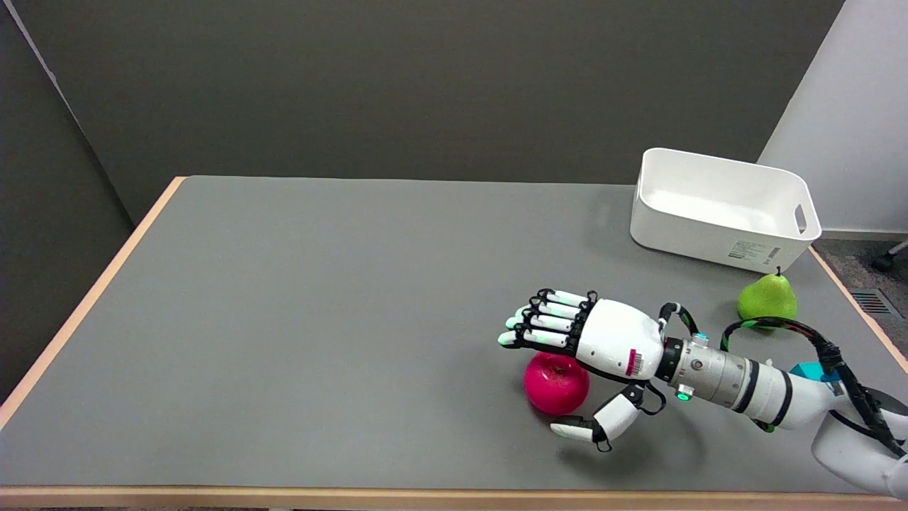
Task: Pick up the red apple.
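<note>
Hovering over the fruit in the lower right of the frame, your white-and-black robot hand (599,348) is spread and holds nothing: the fingers (543,319) reach out flat toward the left above the apple's far side, and the thumb (592,428) hangs on the near side, apart from them. The round, glossy red apple (555,383) sits on the grey counter (319,319) right under the palm, between fingers and thumb. To close well, I judge you should lower the palm until the apple fills the gap, then curl fingers and thumb around opposite sides together, so it does not roll out toward the left.

Up and to the right, a green pear (766,298) stands well clear of the apple; beyond it, at the upper right, is a white plastic bin (723,245).

Writing: a small barcode sticker on the hand's back and a printed label on the bin's near wall, both too small to read.
</note>
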### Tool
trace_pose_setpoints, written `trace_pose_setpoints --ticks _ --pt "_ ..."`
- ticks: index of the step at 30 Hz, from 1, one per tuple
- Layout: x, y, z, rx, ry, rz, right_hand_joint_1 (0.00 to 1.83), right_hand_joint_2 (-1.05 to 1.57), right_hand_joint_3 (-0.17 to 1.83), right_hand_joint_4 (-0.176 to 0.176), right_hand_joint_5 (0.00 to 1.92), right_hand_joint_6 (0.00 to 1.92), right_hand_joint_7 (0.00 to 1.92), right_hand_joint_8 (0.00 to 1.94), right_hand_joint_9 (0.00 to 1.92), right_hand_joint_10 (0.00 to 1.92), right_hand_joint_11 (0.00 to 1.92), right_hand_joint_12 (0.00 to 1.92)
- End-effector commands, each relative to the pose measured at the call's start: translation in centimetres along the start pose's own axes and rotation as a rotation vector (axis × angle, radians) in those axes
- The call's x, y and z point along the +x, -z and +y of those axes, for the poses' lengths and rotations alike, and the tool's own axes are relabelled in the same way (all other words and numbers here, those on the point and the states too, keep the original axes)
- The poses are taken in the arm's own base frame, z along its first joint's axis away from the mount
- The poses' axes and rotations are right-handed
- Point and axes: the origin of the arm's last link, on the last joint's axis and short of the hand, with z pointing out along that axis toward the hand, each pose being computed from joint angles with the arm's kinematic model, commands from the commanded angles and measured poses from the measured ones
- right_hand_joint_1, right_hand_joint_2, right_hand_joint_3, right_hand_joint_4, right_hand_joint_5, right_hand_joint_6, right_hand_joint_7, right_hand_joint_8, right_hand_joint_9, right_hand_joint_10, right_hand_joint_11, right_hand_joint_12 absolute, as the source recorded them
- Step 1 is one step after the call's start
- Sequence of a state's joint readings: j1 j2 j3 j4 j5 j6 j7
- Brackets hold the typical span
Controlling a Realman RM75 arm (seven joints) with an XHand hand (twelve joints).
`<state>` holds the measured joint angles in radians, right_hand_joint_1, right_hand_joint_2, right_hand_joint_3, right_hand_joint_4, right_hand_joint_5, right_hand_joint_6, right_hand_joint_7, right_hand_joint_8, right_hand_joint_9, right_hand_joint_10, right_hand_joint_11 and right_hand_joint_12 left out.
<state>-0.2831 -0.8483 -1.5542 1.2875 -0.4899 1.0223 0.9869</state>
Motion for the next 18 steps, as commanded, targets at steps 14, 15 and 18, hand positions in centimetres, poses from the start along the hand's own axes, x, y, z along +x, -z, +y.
trace_pose_setpoints --ticks 14,15,18 --pt "-2.25 -0.27 0.41 -0.021 -0.077 0.003 0.35 0.61 0.87 0.078 0.34 0.65 0.5 0.52 0.41 0.95 0.27 1.39" --pt "-2.25 -0.27 0.43 -0.022 -0.076 0.003 0.35 0.61 0.87 0.078 0.35 0.65 0.5 0.52 0.41 0.95 0.27 1.39" --pt "-2.28 -0.26 0.49 -0.023 -0.077 0.002 0.35 0.61 0.87 0.079 0.35 0.65 0.5 0.53 0.41 0.95 0.27 1.4"
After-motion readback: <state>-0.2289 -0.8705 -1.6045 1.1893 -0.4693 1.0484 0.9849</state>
